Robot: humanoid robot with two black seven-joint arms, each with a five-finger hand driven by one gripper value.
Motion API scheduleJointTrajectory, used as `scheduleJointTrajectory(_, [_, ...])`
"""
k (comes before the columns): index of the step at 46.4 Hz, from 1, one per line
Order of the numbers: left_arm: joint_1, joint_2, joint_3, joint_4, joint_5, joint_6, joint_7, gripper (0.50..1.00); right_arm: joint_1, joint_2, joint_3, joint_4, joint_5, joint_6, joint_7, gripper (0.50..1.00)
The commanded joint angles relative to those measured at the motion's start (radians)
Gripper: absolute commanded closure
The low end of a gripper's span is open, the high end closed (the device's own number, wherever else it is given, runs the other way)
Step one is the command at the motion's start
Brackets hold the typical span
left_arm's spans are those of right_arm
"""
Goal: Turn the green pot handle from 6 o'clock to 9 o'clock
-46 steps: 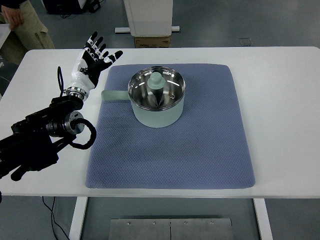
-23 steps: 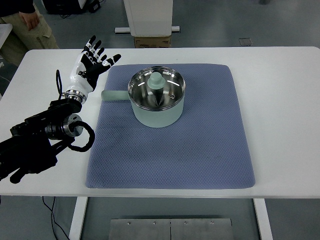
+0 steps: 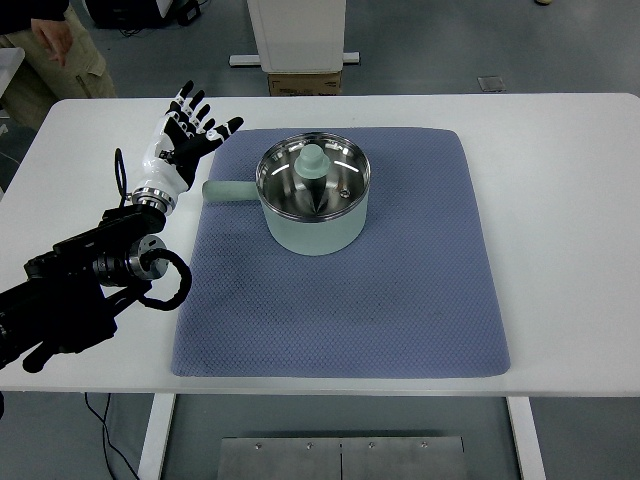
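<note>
On blue mat point(image 3: 400, 290): green pot point(image 3: 314, 200), handle point(image 3: 228, 190) pointing 9 o'clock, so turn looks complete | left hand point(image 3: 183, 140) just beside handle, fingers spread, empty, clear of pot

Person point(image 3: 55, 45) at 11 o'clock cut off by the edge, left arm point(image 3: 70, 300) cropped at 8 o'clock, box point(image 3: 305, 82) partly hidden at 12 o'clock.

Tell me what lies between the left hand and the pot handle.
Top view: nothing. Between left hand and pot handle only bare blue mat edge shows.
</note>
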Motion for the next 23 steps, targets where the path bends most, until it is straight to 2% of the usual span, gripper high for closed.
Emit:
scheduleJointTrajectory(1, [0.0, 0.0, -0.001, 0.0, 0.0, -0.001, 0.0, 0.5, 0.001, 0.0, -0.002, 0.0, 0.001, -0.002, 0.0, 0.5])
scheduleJointTrajectory(23, [0.006, -0.016, -0.001, 0.0, 0.003, -0.001, 0.0, 0.5, 0.0, 0.0, -0.003, -0.002, -0.003, -0.002, 0.0, 0.5])
